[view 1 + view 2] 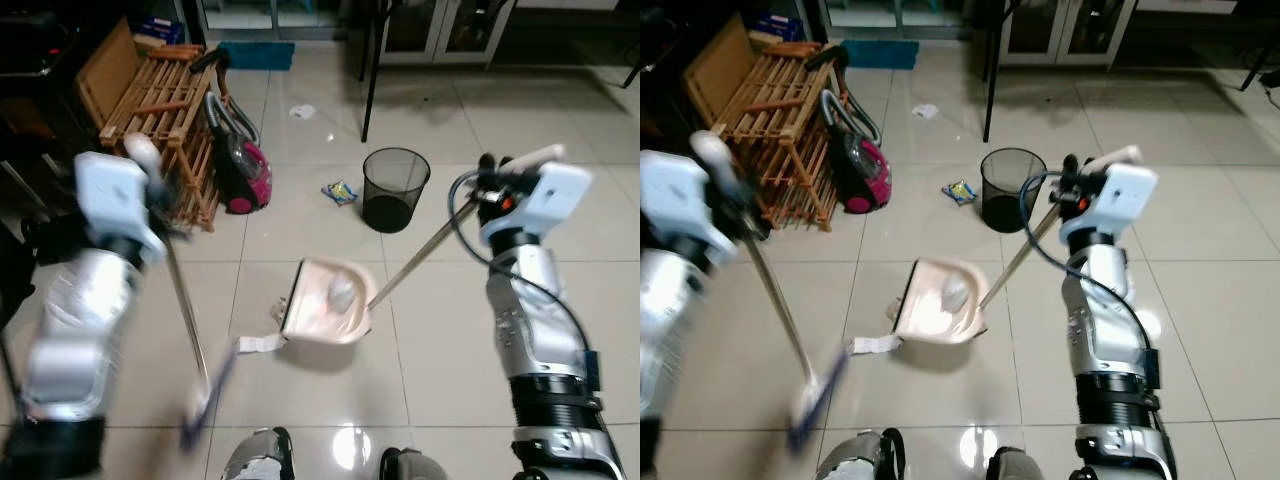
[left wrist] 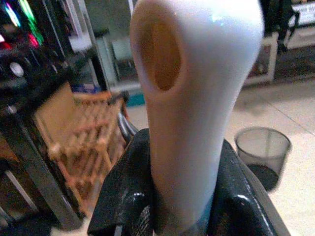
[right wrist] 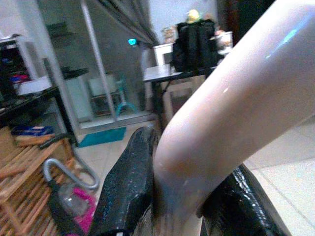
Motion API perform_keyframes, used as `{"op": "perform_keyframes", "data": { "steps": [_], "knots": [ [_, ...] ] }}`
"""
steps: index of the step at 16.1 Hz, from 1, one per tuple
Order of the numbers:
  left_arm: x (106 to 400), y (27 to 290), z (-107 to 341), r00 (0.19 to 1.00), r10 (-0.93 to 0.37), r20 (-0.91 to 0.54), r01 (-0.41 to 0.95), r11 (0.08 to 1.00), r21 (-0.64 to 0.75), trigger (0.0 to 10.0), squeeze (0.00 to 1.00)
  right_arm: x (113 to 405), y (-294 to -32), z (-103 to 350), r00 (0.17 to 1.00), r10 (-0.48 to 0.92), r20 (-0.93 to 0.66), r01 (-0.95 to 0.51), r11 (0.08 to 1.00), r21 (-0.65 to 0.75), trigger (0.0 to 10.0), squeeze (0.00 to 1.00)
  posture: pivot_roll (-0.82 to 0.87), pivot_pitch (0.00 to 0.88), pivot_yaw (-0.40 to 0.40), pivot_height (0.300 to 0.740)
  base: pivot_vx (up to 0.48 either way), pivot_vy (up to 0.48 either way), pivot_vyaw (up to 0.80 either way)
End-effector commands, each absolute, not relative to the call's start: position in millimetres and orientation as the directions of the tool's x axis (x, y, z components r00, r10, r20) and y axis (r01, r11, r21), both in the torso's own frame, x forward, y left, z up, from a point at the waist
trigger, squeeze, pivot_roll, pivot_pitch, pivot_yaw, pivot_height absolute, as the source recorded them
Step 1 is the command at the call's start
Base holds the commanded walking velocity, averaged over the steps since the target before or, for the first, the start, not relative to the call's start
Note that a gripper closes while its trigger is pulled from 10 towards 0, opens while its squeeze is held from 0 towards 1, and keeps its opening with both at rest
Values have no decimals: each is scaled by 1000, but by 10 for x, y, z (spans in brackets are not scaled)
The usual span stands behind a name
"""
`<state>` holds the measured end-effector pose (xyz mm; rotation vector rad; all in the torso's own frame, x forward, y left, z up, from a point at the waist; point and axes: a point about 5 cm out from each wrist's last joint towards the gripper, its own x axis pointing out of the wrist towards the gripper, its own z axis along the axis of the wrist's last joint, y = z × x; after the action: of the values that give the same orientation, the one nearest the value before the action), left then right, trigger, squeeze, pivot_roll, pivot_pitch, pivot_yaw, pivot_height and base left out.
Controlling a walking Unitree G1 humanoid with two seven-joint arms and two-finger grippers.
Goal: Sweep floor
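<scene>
Here, on a tiled floor (image 1: 300,400), the pink dustpan (image 1: 325,302) serves as landmark: it lies mouth-up just ahead of the robot's feet, with a pale crumpled scrap in its tray. Its long metal handle (image 1: 415,258) slants up from the pan to the right gripper (image 3: 179,196), whose two black fingers (image 3: 125,189) are closed tight around the pale curved grip at the handle's top. Left of the dustpan, blurred, stands the broom (image 1: 190,320): a thin metal pole running down to a dark brush head on the tiles, near a flat white paper scrap (image 1: 258,344) that touches the pan's near corner. The left gripper (image 2: 184,196) is clamped on the broom's white handle end (image 2: 192,98), fingers pressed against both sides. Beyond the dustpan: a black mesh wastebasket (image 1: 395,188), upright; a small coloured wrapper (image 1: 340,191) just beside it; a white crumpled scrap (image 1: 302,111) further off. Beyond the broom: a magenta canister vacuum cleaner (image 1: 240,165) beside a wooden slatted rack (image 1: 160,110).
</scene>
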<state>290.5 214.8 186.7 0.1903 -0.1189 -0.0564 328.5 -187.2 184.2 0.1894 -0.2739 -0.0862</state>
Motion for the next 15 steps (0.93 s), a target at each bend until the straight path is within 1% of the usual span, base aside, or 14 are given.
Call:
{"op": "perform_keyframes", "data": {
  "steps": [1,4,9,15],
  "knots": [
    [2887,2118,1934,987,-53,148,15,968,250,10000,0,3228,-1949,1902,954,-161,252,98,964,245,10000,0,-17,46,57,740,0,-465,0],
    [2845,2074,1860,989,-50,137,13,966,259,10000,0,3161,-1982,2014,952,-191,237,127,957,259,10000,0,-21,35,61,740,0,-480,0],
    [2820,1969,1720,992,-37,121,6,969,247,10000,0,3125,-1962,2019,969,-164,187,117,964,237,10000,0,-25,22,58,740,0,-480,0],
    [2815,1778,1605,992,-71,108,42,968,249,10000,0,3104,-1944,2045,973,-159,168,122,969,215,10000,0,-37,13,50,740,0,-480,0]
  ]
}}
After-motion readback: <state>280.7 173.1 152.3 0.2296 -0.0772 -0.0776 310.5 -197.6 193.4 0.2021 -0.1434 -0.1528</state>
